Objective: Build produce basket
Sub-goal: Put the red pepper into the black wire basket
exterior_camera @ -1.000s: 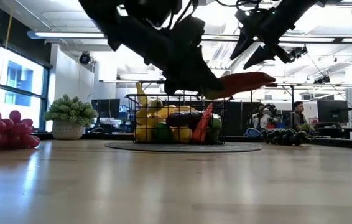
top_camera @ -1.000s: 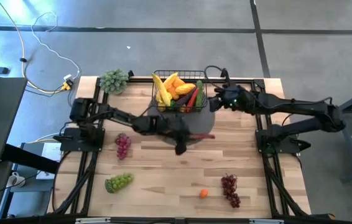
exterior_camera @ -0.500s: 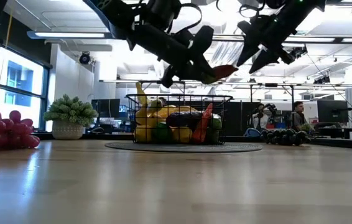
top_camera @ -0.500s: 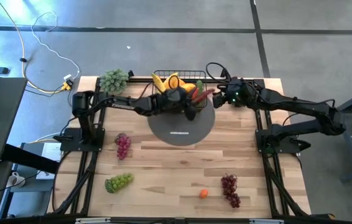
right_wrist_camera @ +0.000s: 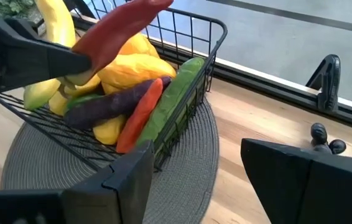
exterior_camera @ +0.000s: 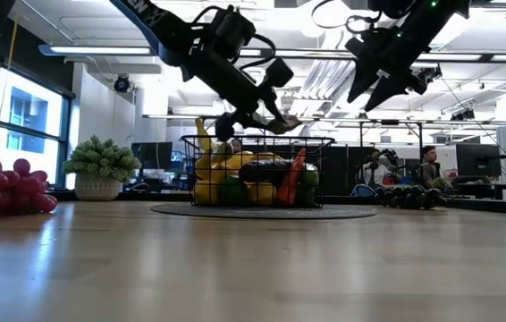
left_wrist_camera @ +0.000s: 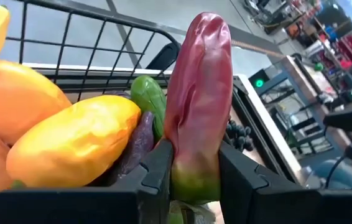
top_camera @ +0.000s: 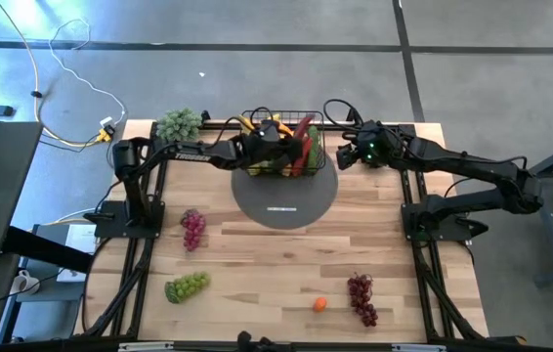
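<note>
The black wire basket (top_camera: 282, 116) stands on a round grey mat at the far middle of the table. It holds yellow bananas, orange mangoes (left_wrist_camera: 70, 143), a purple eggplant, a cucumber (right_wrist_camera: 177, 96) and an orange-red pepper (right_wrist_camera: 140, 117). My left gripper (left_wrist_camera: 194, 180) hangs over the basket, shut on a long red pepper (left_wrist_camera: 201, 93). My right gripper (right_wrist_camera: 191, 180) stands open in the air just right of the basket, with nothing between its fingers. My left gripper pinches the red pepper's greenish stem end (left_wrist_camera: 194, 171) between its two fingers. It reaches in from the table's left, slanting a little down. The pepper sticks out ahead of the fingers, its tip (right_wrist_camera: 154, 5) raised, clear above the produce in the basket.
The grey mat (top_camera: 286, 203) spreads toward the near side of the basket. Purple grapes (top_camera: 192, 228), green grapes (top_camera: 187, 286), dark red grapes (top_camera: 361, 296) and a small orange fruit (top_camera: 320, 304) lie on the wooden table. A leafy bunch (top_camera: 179, 125) stands at the far left.
My left gripper has swung from over the mat's near part toward the far edge and risen over the basket, rolling its wrist. The red pepper has come along, lifted clear. It lay level pointing right and now points over the basket's contents.
</note>
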`<state>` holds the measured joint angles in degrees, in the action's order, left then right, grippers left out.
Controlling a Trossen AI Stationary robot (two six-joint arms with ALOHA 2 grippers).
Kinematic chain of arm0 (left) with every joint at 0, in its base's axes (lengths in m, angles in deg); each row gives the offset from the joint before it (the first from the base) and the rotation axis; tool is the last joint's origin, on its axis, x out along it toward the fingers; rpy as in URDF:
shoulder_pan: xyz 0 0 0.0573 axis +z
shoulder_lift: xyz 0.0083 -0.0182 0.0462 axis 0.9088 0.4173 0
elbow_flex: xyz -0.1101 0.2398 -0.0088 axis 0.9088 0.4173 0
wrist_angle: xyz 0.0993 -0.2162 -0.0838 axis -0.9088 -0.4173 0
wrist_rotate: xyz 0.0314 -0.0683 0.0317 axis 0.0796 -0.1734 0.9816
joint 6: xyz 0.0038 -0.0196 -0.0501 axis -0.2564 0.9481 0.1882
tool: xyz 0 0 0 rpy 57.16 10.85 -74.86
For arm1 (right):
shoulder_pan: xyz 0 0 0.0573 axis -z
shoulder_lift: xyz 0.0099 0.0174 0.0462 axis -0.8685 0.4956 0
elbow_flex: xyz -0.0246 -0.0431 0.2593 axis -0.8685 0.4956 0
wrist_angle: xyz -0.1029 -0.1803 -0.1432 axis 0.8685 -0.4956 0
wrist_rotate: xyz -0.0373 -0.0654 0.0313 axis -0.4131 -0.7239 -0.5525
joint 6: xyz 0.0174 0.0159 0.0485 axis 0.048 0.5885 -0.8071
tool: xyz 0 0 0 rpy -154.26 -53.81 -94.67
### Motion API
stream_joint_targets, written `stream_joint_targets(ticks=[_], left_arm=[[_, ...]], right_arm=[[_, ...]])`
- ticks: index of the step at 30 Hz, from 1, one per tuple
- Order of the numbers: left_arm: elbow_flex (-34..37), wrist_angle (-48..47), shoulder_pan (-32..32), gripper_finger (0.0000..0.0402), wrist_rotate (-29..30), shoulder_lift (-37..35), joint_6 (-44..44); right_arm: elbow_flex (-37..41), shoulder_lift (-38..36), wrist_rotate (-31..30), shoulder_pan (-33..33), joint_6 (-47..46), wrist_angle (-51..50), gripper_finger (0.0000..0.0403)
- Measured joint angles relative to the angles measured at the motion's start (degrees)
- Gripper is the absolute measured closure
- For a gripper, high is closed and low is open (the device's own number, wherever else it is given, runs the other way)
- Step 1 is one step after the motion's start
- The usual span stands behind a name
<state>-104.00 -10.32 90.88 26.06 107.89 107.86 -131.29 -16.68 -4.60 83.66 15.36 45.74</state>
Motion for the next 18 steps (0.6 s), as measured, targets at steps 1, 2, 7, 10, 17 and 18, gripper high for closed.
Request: stream_joint_targets(ticks=[1, 2, 7, 10, 17, 18], left_arm=[[0.00, 0.01, -0.01, 0.0321, 0.00, 0.00, 0.70], [0.00, 0.02, -0.13, 0.0321, -0.02, -0.01, 1.41], [0.00, -1.08, -1.44, 0.0321, -0.61, 0.00, 3.28], [0.00, -2.89, -1.83, 0.0321, 0.97, -0.02, 2.91], [0.04, -3.96, -1.33, 0.0316, 1.74, 0.00, 0.05], [0.04, -3.96, -1.16, 0.0312, 1.44, 0.00, -0.20]], right_arm=[[0.00, 0.00, 0.01, 0.00, -0.17, 0.01, 0.0179], [0.00, 0.00, 0.01, 0.00, -0.49, 0.01, 0.0179], [0.00, 0.00, 0.01, 0.00, -1.41, 0.01, 0.0179], [0.00, 0.00, -0.01, 0.00, -1.04, 0.01, 0.0179], [0.00, 0.00, 0.01, -0.07, -1.04, -0.02, 0.0179], [0.00, 0.00, 0.01, -0.07, -1.04, -0.08, 0.0179]])
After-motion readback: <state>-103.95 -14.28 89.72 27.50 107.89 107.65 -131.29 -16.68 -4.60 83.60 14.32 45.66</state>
